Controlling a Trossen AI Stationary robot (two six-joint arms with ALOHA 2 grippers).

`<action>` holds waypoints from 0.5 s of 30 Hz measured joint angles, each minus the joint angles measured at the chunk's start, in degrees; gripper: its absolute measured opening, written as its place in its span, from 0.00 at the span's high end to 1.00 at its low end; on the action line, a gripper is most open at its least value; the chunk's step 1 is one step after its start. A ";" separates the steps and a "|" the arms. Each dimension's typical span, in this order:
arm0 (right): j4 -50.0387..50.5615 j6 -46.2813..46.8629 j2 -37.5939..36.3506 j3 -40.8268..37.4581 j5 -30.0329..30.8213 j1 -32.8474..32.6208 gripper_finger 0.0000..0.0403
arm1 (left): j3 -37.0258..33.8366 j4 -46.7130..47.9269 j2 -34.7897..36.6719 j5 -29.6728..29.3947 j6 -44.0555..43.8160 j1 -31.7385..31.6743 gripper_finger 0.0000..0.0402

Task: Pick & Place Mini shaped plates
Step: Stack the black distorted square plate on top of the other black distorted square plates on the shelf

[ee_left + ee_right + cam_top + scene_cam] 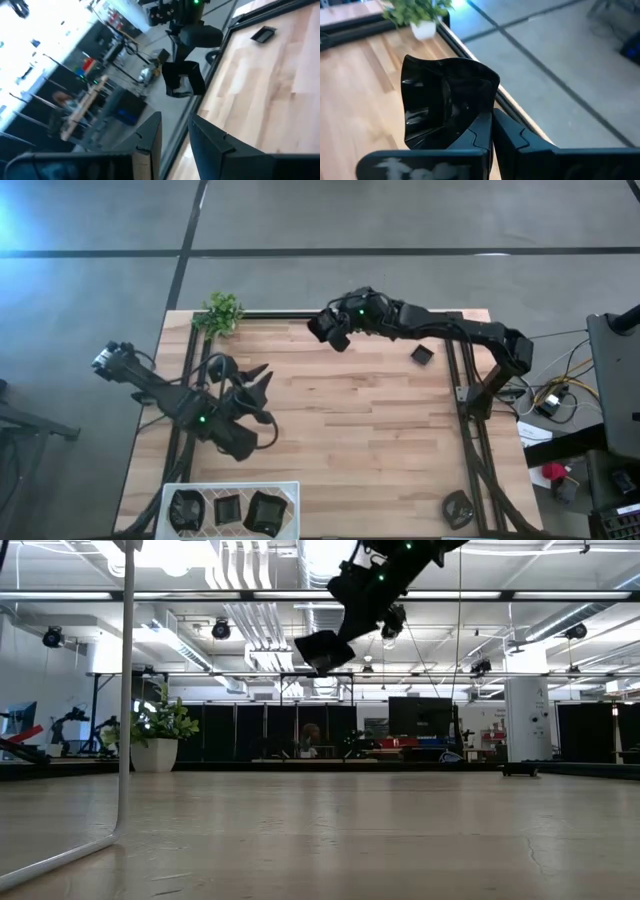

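- Held plate (445, 100): a glossy black mini shaped plate, clenched by its rim in the right tool (330, 330), raised above the bench (350, 420) near the far edge, close to the plant (222, 312).
- Step judged: transport phase of pick and place.
- Tray (290, 490): holds 3 plates at the near edge; 2 more plates lie on the bench.
- Next move: pass the plate to the left tool.
- Left tool (262, 380): released, empty, waiting over the bench's left side.
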State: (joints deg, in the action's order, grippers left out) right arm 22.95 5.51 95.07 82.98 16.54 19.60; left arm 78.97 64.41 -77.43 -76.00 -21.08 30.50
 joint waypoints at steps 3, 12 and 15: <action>-2.65 -1.44 0.00 0.00 0.17 -1.54 0.98 | -1.87 -3.87 0.00 -1.35 4.22 -0.41 0.77; -10.11 -5.06 0.01 0.00 0.14 -5.69 0.98 | -5.61 -15.59 -0.02 -1.01 12.09 -7.11 0.77; -11.82 -5.80 0.02 0.00 0.15 -7.07 0.98 | -6.20 -20.00 -0.02 -0.84 15.81 -9.24 0.77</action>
State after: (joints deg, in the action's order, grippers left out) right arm 11.14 -0.29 95.09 82.98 16.69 12.54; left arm 72.76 44.42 -77.45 -76.84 -5.27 21.26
